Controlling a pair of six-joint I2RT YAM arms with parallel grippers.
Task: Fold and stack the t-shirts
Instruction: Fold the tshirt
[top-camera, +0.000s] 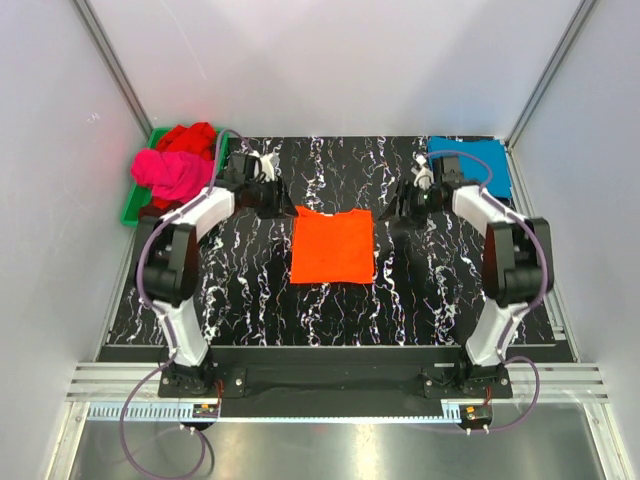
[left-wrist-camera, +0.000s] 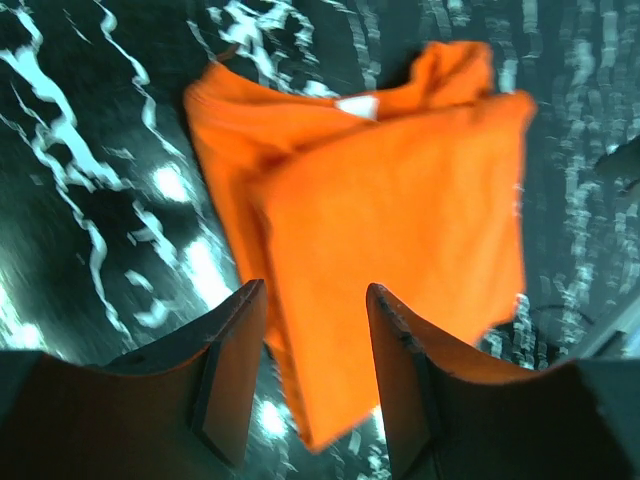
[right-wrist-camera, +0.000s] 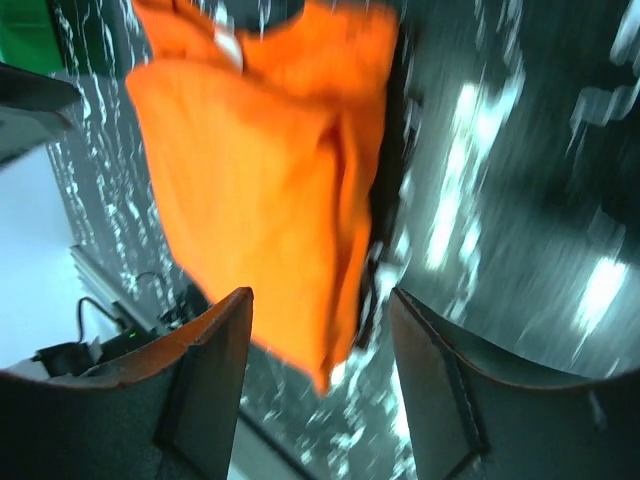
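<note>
Hovering our left gripper (left-wrist-camera: 315, 296) and right gripper (right-wrist-camera: 320, 300) by the far corners of the folded bright orange cotton t-shirt (top-camera: 333, 246), both pairs of fingers apart, shirt flat at the middle of the black marbled table (top-camera: 250, 290).

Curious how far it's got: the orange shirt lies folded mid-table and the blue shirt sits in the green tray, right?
Not quite: the top view shows the blue shirt at the far right corner of the table, not in the green tray. The orange shirt does lie folded mid-table.

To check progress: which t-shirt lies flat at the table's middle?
The orange t-shirt. The blue t-shirt lies far right; the pink t-shirt and red t-shirt are crumpled on the green tray.
</note>
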